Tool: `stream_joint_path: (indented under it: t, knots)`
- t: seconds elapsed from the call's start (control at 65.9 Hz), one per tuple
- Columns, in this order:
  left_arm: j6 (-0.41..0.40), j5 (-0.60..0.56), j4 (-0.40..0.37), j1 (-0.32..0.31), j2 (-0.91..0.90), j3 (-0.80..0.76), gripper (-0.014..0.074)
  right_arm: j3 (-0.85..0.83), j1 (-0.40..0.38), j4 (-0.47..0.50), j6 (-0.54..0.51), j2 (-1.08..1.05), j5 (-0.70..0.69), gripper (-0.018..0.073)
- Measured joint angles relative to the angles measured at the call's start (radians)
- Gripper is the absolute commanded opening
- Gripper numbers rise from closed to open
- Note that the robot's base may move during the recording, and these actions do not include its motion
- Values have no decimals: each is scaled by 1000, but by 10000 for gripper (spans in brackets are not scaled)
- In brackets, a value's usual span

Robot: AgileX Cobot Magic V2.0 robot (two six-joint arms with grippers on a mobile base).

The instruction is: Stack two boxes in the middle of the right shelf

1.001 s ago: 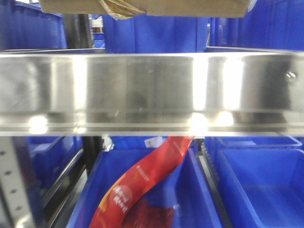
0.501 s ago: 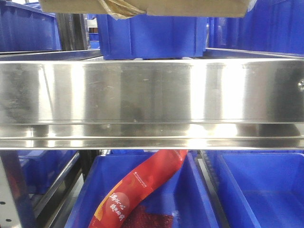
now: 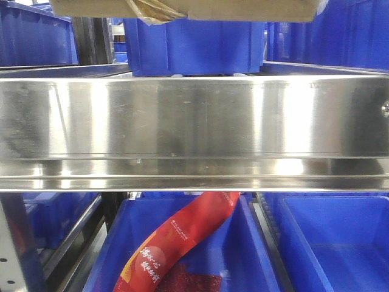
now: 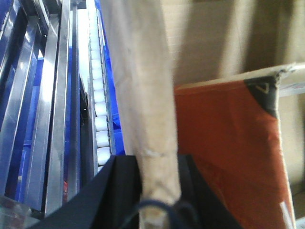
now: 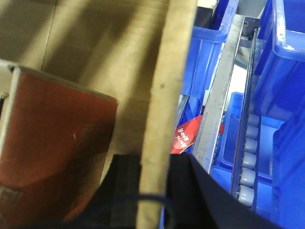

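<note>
A flat brown cardboard box with peeling yellowish tape hangs at the top edge of the front view, above the shiny steel lip of the right shelf middle. My left gripper is shut on one thin cardboard edge of it. Its opposite edge is pinched in my right gripper, also shut. Both wrist views show a broad cardboard face behind the held edge, with a red-orange panel in front of it. I see only this one box; the other is out of view.
Blue plastic bins stand on the shelf behind the lip and on the tier below. A red snack bag lies in a lower bin. White roller tracks and steel rails run alongside.
The front view shifted and sharpened over the first half second, the shelf lip now sitting slightly lower in the frame. Since then nothing has visibly moved. The box stays at the top edge.
</note>
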Motion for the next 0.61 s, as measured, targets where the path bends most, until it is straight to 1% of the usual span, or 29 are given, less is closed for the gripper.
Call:
stream_joint_path:
  t: [0.607]
  knots:
    - [0, -2, 0, 0, 0, 0, -111, 0, 0, 0, 0, 0, 0, -153]
